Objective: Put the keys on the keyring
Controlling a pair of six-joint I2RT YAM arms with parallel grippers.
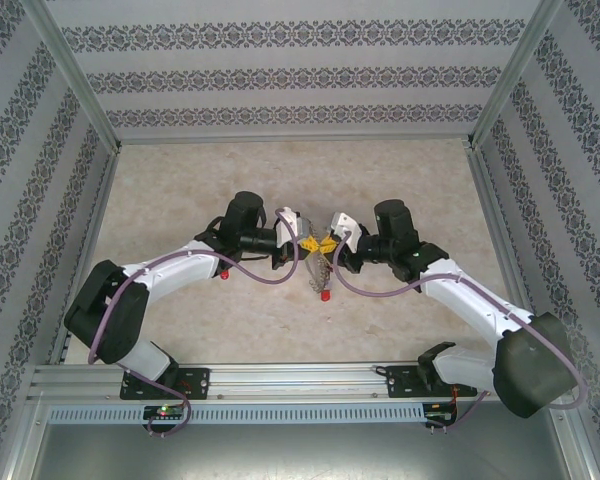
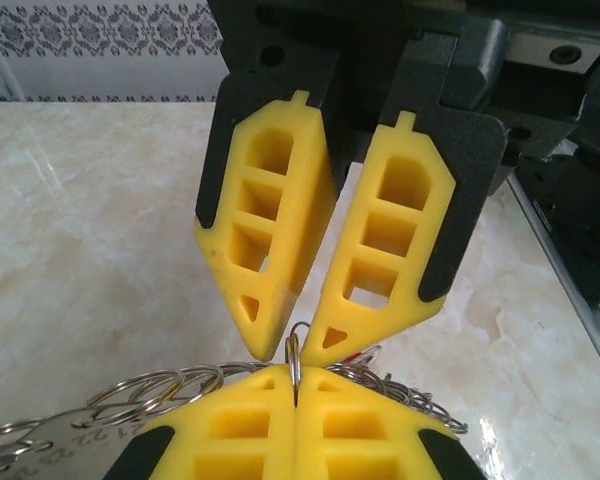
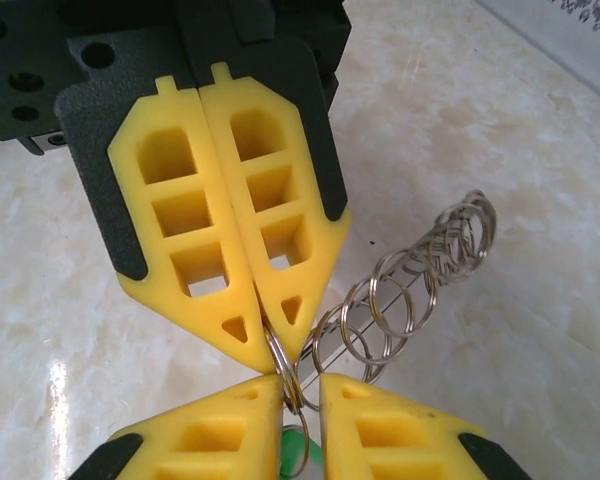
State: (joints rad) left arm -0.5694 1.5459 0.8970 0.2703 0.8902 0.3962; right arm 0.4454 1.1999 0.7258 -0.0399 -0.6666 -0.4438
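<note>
Both arms bend inward above the tabletop (image 1: 180, 200), their end effectors meeting tip to tip. The keyring (image 3: 380, 305) hangs between those tips, its small rings dangling. The left end effector (image 3: 270, 345) is clamped on the keyring's loop. The right end effector (image 3: 300, 385) stands narrowly parted around that loop.

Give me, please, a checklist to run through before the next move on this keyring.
1. Left tool shut on a small ring of the keyring: ok.
2. Right tool gripping that ring: not ok, its fingers stand slightly apart around it.
3. Tool tips spaced apart: not ok, nearly touching.
4. Red key below the keyring threaded on: cannot tell.
</note>
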